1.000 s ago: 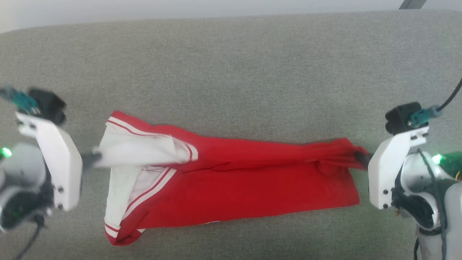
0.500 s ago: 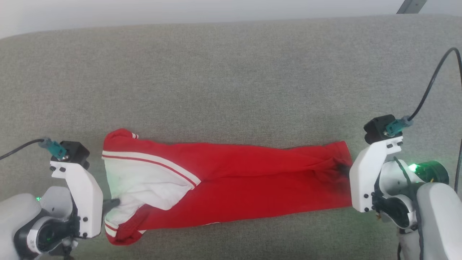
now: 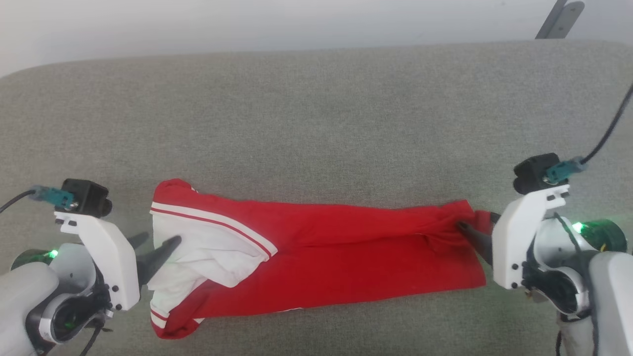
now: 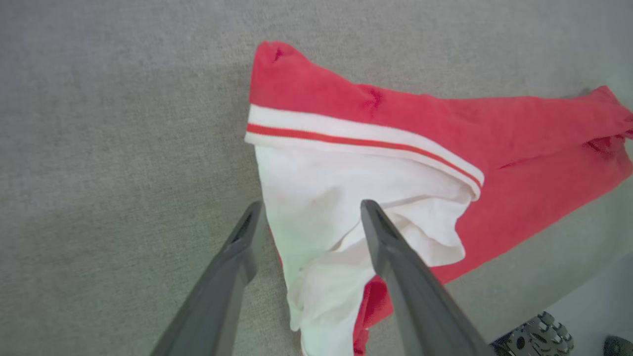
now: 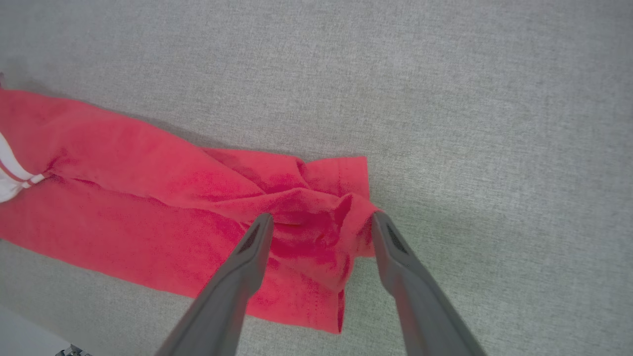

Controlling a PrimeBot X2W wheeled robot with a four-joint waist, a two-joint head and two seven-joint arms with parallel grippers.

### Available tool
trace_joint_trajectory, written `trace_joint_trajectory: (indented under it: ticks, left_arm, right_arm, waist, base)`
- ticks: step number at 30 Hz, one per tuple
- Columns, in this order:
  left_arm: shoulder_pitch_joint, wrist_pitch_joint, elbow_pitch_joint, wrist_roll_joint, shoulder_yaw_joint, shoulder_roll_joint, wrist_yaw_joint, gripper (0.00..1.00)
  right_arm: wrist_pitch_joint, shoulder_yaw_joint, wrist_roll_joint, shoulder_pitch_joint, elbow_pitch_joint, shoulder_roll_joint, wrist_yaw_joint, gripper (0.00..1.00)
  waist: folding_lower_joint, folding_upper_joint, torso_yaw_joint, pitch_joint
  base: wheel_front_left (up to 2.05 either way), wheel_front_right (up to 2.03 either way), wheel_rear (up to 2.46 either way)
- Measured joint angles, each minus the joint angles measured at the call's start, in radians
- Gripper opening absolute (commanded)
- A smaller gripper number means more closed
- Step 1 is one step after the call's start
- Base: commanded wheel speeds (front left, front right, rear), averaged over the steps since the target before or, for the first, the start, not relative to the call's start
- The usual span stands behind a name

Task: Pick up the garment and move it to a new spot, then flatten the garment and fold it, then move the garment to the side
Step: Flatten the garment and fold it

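Closest to the robot, both grippers have just let go. Half a second back each was pinched shut on one end of the garment (image 3: 346, 257). Now the left gripper (image 3: 160, 238) stands with its jaws wide apart and nothing clamped. The white sleeve (image 4: 336, 183) lies loose in the gap between its two fingers. I cannot tell whether the tips are brushing the cloth or hanging just over it.

The right gripper (image 3: 477, 221) is the same, jaws spread and empty. The bunched red corner (image 5: 321, 217) sits between its fingertips, slack and rumpled where it had been nipped.

Stretching from one set of jaws to the other, the garment rests on the grey cushion (image 3: 316, 123) as a long doubled band. It is no longer pulled taut as it was a second ago. The striped cuff edge lies just past the left jaws, on their far side.

Beyond the garment there is bare cushion, then a pale wall and a grey metal strut (image 3: 554, 20) off past the right jaws.

To my eye this is the release that ends a lengthwise fold. The band is neat enough, but the sleeve end is puffy. It probably wants another fold across its length before the garment is moved aside.
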Motion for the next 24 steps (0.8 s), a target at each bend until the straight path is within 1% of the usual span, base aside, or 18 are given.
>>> trace_joint_trajectory:
  ticks: [6,12,15,17,18,19,22,23,24]
  left_arm:
    - [0.044,-0.203,0.028,0.054,0.032,-0.013,-0.019,1.0]
    - [0.12,-0.397,0.096,0.08,0.057,-0.053,-0.04,1.0]
    - [0.147,-0.45,0.142,0.089,0.079,-0.079,-0.052,1.0]
    - [0.164,-0.465,0.171,0.096,0.105,-0.099,-0.065,1.0]
    - [0.185,-0.47,0.206,0.101,0.145,-0.123,-0.071,1.0]
    - [0.197,-0.47,0.221,0.12,0.165,-0.133,-0.077,1.0]
    - [0.233,-0.473,0.262,0.183,0.288,-0.176,-0.095,1.0]
    - [0.252,-0.473,0.272,0.219,0.332,-0.193,-0.103,1.0]
    - [0.276,-0.473,0.283,0.229,0.384,-0.217,-0.112,1.0]
  right_arm:
    - [-0.007,-0.048,0.012,0.031,-0.013,-0.01,0.0,1.0]
    - [-0.011,-0.095,0.02,0.047,0.016,-0.015,0.0,1.0]
    - [-0.012,-0.101,0.025,0.052,0.042,-0.021,0.0,1.0]
    - [-0.013,-0.103,0.034,0.052,0.062,-0.024,0.0,1.0]
    - [-0.021,-0.102,0.039,0.051,0.085,-0.025,0.0,1.0]
    - [-0.021,-0.1,0.039,0.05,0.097,-0.027,0.0,1.0]
    - [-0.029,-0.09,0.048,0.04,0.13,-0.033,0.0,1.0]
    - [-0.032,-0.086,0.051,0.036,0.142,-0.036,0.0,1.0]
    - [-0.038,-0.079,0.052,0.035,0.152,-0.039,0.0,1.0]
  waist:
    - [0.0,0.0,0.009,-0.02]
    - [0.0,0.0,0.025,-0.03]
    - [0.0,0.0,0.037,-0.032]
    - [0.0,0.0,0.046,-0.033]
    - [0.0,0.0,0.055,-0.034]
    - [0.0,0.0,0.06,-0.034]
    - [0.0,0.0,0.072,-0.034]
    - [0.0,0.0,0.075,-0.034]
    - [0.0,0.0,0.079,-0.033]
  base:
    - [0.0,0.0,0.0]
    - [0.0,0.0,0.0]
    - [0.0,0.0,0.0]
    - [0.0,0.0,0.0]
    - [0.0,0.0,0.0]
    - [0.0,0.0,0.0]
    - [0.0,0.0,0.0]
    - [0.0,0.0,0.0]
    - [0.0,0.0,0.0]
